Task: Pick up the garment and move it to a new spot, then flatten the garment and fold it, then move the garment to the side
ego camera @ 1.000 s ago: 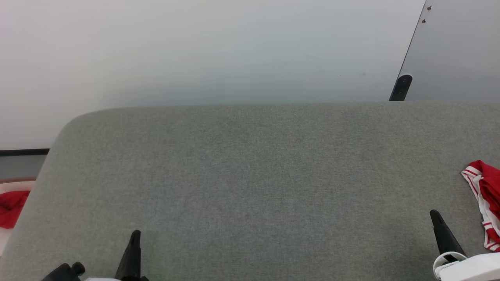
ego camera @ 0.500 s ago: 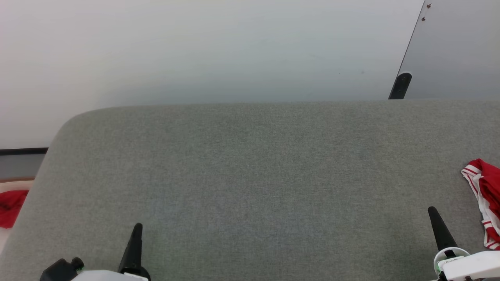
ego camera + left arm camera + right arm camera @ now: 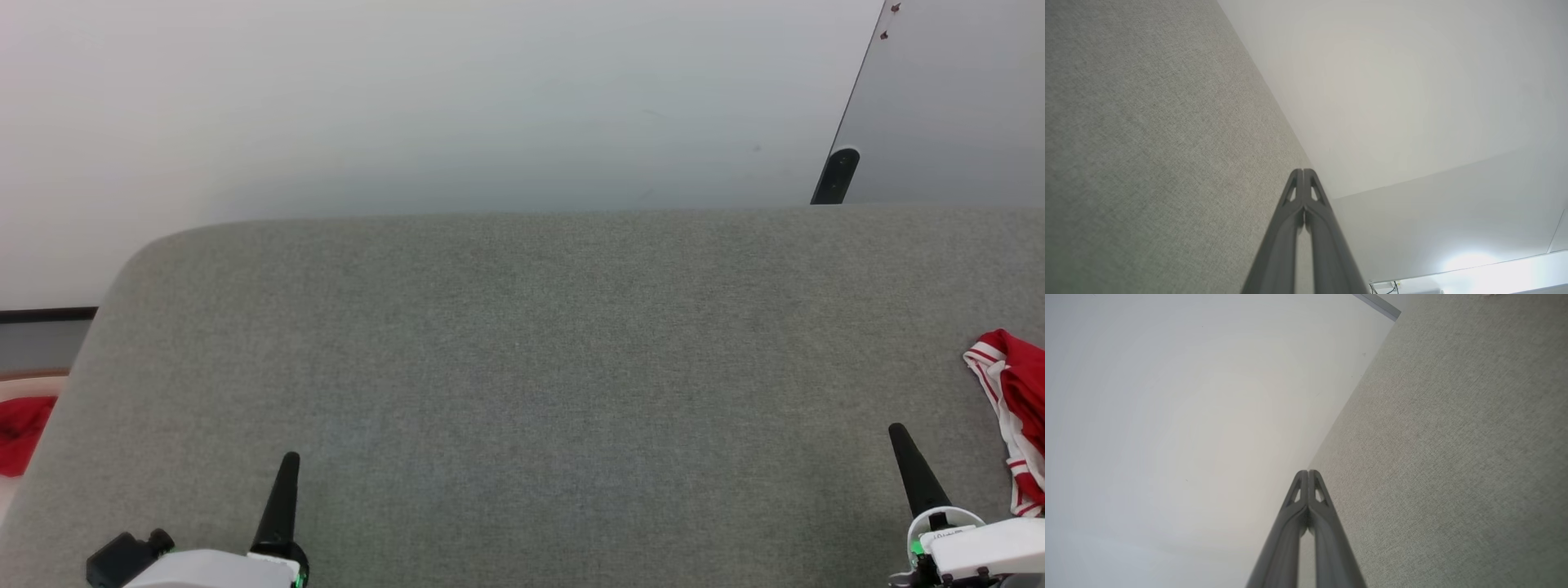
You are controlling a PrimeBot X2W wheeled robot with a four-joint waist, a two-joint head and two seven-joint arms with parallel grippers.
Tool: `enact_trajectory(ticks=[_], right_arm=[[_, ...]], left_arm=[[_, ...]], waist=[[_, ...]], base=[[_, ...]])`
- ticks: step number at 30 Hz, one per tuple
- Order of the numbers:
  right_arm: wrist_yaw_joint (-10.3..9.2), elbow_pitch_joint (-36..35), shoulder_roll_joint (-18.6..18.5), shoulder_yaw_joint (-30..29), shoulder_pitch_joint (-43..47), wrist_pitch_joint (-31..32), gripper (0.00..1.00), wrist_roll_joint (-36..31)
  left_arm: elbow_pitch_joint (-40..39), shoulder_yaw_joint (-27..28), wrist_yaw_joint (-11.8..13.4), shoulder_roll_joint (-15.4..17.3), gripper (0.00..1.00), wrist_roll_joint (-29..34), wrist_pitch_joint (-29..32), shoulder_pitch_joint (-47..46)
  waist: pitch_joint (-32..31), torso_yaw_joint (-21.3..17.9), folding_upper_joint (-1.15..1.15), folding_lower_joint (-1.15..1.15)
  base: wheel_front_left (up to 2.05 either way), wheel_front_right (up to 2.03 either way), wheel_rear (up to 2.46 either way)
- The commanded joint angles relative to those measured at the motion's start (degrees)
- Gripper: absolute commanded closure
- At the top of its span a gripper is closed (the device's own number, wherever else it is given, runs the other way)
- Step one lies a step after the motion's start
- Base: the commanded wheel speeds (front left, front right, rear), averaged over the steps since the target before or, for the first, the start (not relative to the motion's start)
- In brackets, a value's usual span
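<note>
Grey fabric-covered counter (image 3: 522,343), rounded far-left corner, most of the top bare. Garment (image 3: 1015,412) lies crumpled at the counter's right edge, towards the near side, cut off by the frame; red cloth with red-white striped trim and white parts showing, lettering not visible.

Left hand (image 3: 287,462) at the near-left part of the counter, dark fingers pressed together to a single point, holding nothing. Left wrist view confirms it: left hand (image 3: 1303,172) with both fingers touching along their length, tips meeting, grey fabric on that view's left, white wall on its right.

Right hand (image 3: 898,432) at the near-right part of the counter, fingers also together, holding nothing, near the garment but apart from it, a strip of grey fabric between them. Right wrist view: right hand (image 3: 1308,473) with tips meeting, fabric on that view's right, wall on its left. Neither hand touches the fabric.

Plain red cloth (image 3: 20,423) off the counter's left edge, lower down, partly cut off. White wall (image 3: 408,106) behind the far edge. Grey panel (image 3: 955,98) at far right, a dark rounded post (image 3: 838,175) at its foot.
</note>
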Motion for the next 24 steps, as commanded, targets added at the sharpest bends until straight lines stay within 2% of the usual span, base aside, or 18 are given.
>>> enact_trajectory(ticks=[1, 24], right_arm=[[-0.04, -0.2, 0.0, -0.3, -1.4, 0.0, 1.00, 0.9], [-0.06, 1.3, 1.4, -0.8, -2.8, 1.0, 1.00, 10.6]], left_arm=[[-0.3, 0.3, -0.5, -0.1, 1.00, -0.9, 0.2, -1.1], [1.3, 1.5, -0.7, -1.2, 1.00, -11.1, 3.1, -3.8]], waist=[[0.0, 0.0, 0.00, 0.00], [0.5, -0.3, 0.00, 0.00]], base=[[0.00, 0.00, 0.00], [0.00, 0.00, 0.00]])
